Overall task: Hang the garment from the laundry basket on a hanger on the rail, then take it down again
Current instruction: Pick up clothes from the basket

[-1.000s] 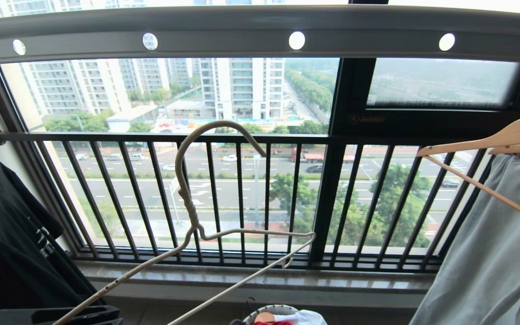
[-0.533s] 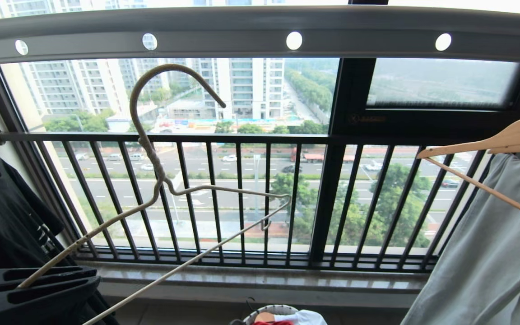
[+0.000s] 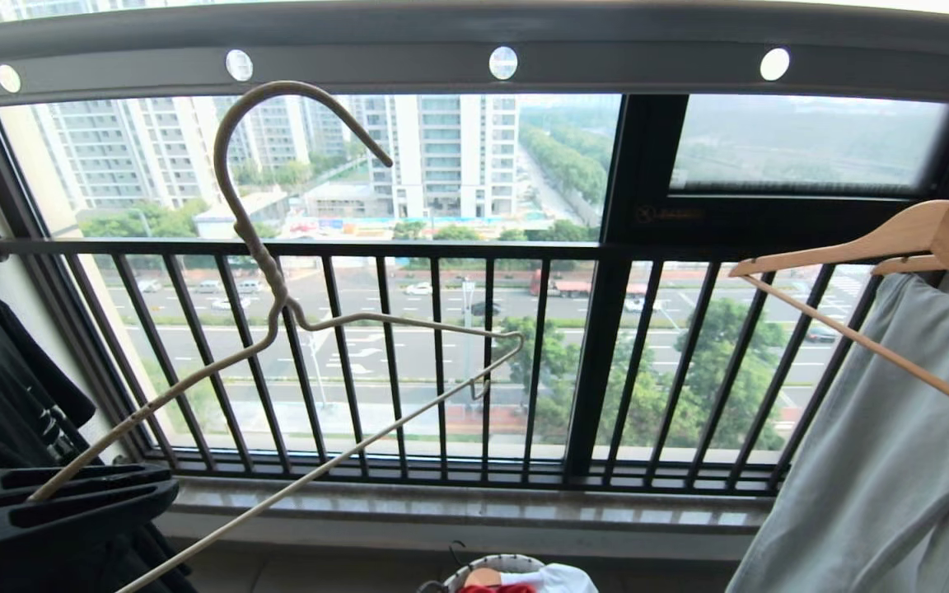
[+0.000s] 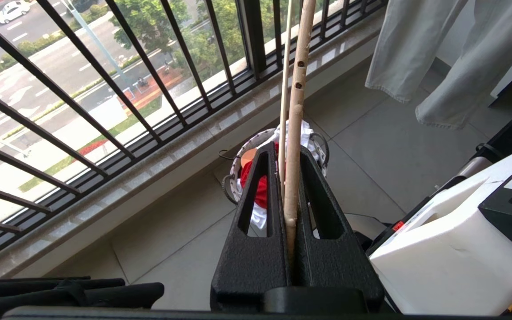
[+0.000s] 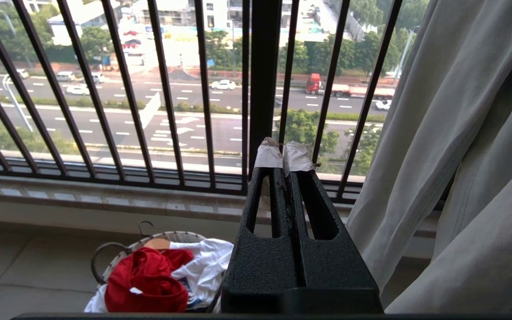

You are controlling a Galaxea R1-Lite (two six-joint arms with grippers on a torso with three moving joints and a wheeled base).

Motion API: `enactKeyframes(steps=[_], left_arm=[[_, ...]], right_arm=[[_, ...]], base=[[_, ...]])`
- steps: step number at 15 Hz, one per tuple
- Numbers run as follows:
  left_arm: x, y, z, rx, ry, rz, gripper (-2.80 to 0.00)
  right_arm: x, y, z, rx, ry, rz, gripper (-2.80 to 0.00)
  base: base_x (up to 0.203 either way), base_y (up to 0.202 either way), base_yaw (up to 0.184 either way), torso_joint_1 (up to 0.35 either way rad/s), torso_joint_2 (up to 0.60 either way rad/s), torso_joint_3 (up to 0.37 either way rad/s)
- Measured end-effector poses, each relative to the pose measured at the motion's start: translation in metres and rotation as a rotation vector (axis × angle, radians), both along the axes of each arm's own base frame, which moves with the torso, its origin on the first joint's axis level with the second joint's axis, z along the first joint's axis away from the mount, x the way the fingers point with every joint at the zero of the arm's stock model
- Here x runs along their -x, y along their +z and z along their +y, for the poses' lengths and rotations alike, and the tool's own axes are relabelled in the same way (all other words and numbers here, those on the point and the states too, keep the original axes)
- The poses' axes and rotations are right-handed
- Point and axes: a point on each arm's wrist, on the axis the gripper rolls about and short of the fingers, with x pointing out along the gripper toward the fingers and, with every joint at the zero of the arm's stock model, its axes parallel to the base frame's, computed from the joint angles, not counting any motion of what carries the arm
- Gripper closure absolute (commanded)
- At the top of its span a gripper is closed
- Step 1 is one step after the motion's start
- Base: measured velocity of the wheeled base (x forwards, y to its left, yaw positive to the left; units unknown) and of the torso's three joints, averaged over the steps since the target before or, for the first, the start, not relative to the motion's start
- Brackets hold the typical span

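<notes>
Left hand (image 4: 289,178) pinched tight on hanger (image 3: 277,305) arm — hook just under rail (image 3: 606,49), right hand (image 5: 286,160) pressed together

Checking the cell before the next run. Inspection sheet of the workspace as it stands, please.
Surface: grey tiled floor below a stone window sill.
Job's things: cream wire hanger held up empty, its hook just under the grey holed rail, not on it; red garment crumpled in the laundry basket on the floor.
Clutter: white cloth and a wooden hanger's top in the basket.
Grippers: left gripper shut on the hanger's arm; right gripper shut, empty, paper-padded tips.
Cables: nothing seen.
Surroundings: black T-shirt at left, pale grey-green garment on a wood hanger at right, black window railing.
</notes>
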Motion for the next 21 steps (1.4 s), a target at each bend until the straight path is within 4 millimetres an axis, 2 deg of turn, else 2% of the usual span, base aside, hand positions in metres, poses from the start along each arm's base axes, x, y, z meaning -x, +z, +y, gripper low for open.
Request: enactKeyframes(steps=[21], left_arm=[[0.006, 0.002, 0.011, -0.003, -0.022, -0.048, 0.00]], right_arm=[[0.000, 0.000, 0.000, 0.000, 0.000, 0.002, 0.00]], base=[[0.000, 0.000, 0.000, -0.141, 0.31, 0.164]])
